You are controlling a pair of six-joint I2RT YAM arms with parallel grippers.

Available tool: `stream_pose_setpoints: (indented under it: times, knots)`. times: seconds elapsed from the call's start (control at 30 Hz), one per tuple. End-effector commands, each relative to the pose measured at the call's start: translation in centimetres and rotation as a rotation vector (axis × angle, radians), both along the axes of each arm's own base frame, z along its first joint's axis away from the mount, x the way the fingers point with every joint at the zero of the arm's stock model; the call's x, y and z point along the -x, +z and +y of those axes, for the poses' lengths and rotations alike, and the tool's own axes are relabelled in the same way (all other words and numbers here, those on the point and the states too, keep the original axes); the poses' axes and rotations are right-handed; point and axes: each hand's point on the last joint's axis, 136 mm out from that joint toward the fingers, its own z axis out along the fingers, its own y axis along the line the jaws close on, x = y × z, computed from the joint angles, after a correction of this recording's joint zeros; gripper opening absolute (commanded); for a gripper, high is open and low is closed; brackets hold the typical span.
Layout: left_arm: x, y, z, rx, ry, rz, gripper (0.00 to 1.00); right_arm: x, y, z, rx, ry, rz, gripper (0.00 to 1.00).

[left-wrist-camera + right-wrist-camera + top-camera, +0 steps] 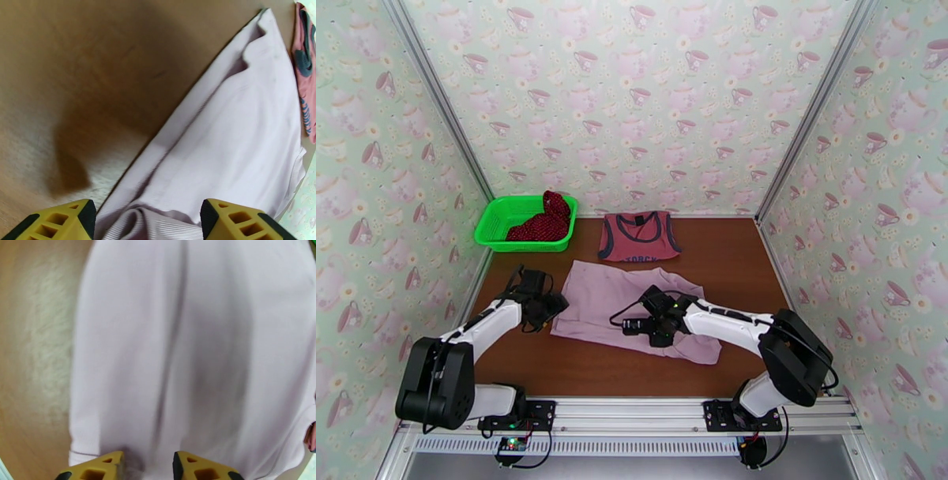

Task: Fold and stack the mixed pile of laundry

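Mauve-pink piece [608, 296] mid-table (left tool [551, 306] at its edge); bare table [735, 260] rightward

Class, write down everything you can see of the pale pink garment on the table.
The pale pink garment is plain, soft, finely ribbed-looking cloth, spread out and lightly creased on the brown table. The left claw stands open over a bunched fold at its left edge; the right claw is open above its middle.
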Motion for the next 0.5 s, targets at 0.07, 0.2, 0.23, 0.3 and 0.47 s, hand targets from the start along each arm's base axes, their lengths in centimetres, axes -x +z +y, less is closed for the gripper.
stream_pose_setpoints:
  times: [0.07, 0.2, 0.23, 0.3, 0.47]
  knots:
    - [-1.0, 2.1, 0.1, -0.006, -0.003, -0.066, 0.74, -2.6, 1.3, 0.2, -0.078, -0.174, -0.125, 0.43]
    - [-0.6, 2.9, -0.9, 0.028, -0.034, -0.075, 0.69, -3.7, 0.9, -0.4, -0.065, -0.245, -0.173, 0.43]
    - [-0.3, 3.0, -1.2, 0.033, -0.048, -0.072, 0.64, -3.9, 0.8, -0.5, -0.059, -0.258, -0.183, 0.43]
    - [0.6, 3.5, -1.8, 0.033, -0.083, -0.068, 0.50, -4.2, 0.6, -0.7, -0.052, -0.277, -0.198, 0.43]
    - [4.0, 4.2, -3.5, 0.004, -0.201, -0.036, 0.00, -3.9, 1.3, -0.5, -0.095, -0.291, -0.192, 0.40]
